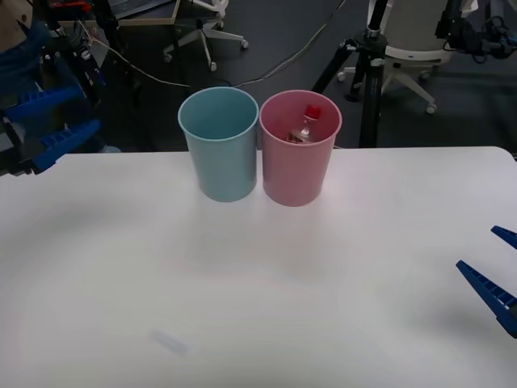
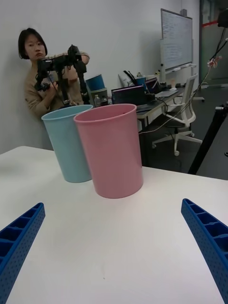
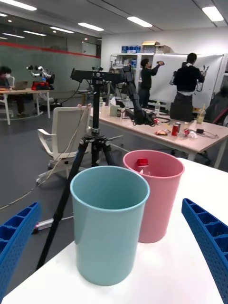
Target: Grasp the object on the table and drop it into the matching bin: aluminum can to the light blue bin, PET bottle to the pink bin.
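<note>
item 1: small clear plastic pet bottle with red cap (image 1: 308, 123). lies tilted inside the pink bin, cap uppermost, resting low against the inner wall; this placement fits the sorting rule, so the drop looks done.

item 2: pink tapered round plastic bin with rolled rim (image 1: 297, 162). upright near the far edge of the large white worktop (image 1: 242, 283), about midway along that edge. holds item 1.

item 3: light blue tapered round plastic bin with rolled rim (image 1: 220, 153). upright, just beside the pink bin on the robot's left, the two walls touching or nearly so. nothing visible inside. the pair stand side by side, presumably so that either can be reached from the same stance.

item 4: left gripper (image 1: 60, 121), blue ribbed fingers. spread apart, holding nothing, raised beyond the far left corner of the worktop, well apart from both bins. judged to be clear of the bins because its load is released.

item 5: right gripper (image 1: 494, 271), blue ribbed fingers. spread apart, holding nothing, raised over the right edge of the worktop, facing the bins from a distance. appears parked.

status, as judged: no object left on the worktop surface; task appears complete.
</note>
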You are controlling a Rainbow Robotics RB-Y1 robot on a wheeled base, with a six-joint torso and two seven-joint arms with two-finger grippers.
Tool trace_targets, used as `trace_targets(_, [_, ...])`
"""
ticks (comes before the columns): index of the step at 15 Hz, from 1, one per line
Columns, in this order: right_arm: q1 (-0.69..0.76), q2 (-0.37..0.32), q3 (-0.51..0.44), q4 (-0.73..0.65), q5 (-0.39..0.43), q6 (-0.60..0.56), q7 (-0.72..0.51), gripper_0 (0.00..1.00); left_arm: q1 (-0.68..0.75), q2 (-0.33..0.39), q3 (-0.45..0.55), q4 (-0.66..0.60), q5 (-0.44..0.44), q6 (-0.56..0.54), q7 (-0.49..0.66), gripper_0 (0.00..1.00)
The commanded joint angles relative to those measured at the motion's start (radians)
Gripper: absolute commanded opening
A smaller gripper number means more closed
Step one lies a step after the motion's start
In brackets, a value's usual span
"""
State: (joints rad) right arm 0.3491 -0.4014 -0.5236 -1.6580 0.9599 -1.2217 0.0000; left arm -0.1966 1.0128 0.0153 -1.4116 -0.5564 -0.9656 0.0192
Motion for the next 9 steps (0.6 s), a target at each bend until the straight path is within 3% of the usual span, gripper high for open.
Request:
trace_targets(1, [0.000,0.000,0.000,0.000,0.000,0.000,0.000,1.00,0.095,-0.095,0.150,-0.043,-0.146,-0.055,0.028,1.00])
trace_targets(5, [0.000,0.000,0.000,0.000,0.000,0.000,0.000,1.00,0.269,-0.246,0.333,-0.175,-0.307,-0.071,0.085,1.00])
trace_targets(9, [0.000,0.000,0.000,0.000,0.000,0.000,0.000,1.00,0.367,-0.442,0.514,-0.296,-0.504,-0.177,0.194,1.00])
